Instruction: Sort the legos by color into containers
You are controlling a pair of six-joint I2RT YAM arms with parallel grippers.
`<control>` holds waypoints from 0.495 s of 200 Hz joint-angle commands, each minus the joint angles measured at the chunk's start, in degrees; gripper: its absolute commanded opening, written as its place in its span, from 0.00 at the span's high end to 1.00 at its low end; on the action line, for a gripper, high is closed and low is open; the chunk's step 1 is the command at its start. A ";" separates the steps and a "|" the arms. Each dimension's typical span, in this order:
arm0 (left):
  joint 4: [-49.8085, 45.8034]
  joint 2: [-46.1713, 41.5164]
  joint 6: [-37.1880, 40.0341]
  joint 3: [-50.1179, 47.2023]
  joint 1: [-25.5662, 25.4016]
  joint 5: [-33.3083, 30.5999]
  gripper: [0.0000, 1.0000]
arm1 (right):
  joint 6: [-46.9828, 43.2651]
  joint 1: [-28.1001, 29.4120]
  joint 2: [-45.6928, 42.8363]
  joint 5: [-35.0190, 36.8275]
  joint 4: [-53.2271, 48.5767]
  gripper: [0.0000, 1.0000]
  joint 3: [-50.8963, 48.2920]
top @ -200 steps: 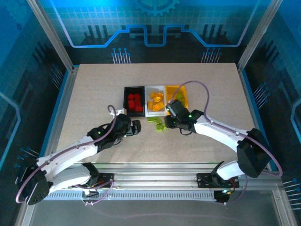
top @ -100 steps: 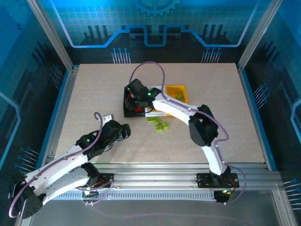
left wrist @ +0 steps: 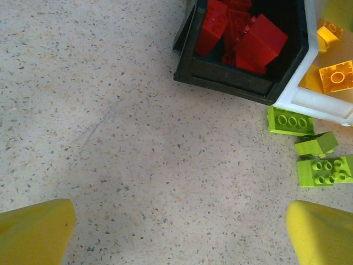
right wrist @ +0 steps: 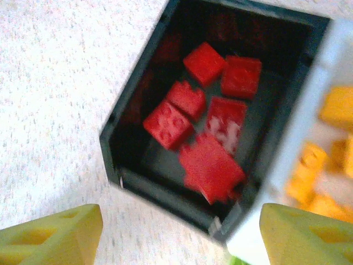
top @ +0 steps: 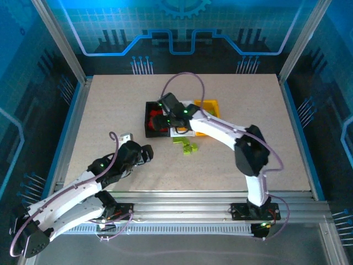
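Your left pincer hovers over the speckled desk near and left of the bins, its yellow fingers spread wide with nothing between them. The black plastic bin holds a heap of small red bricks. Your right pincer hangs above that bin, fingertips apart and empty. Touching the bin's right side, the white plastic bin holds orange bricks. Several lime-green bricks lie loose on the desk just near of it. The yellow plastic bin sits rightmost, partly hidden by your right arm.
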 commanded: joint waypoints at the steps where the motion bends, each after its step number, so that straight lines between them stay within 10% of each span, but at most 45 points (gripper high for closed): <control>1: 2.01 0.08 1.61 0.25 0.65 0.82 0.01 | 3.37 0.12 -8.99 1.17 1.56 0.25 -11.35; 99: 4.47 2.80 0.88 -0.25 1.02 1.92 0.01 | 10.40 -2.33 -17.17 7.21 1.19 0.40 -34.45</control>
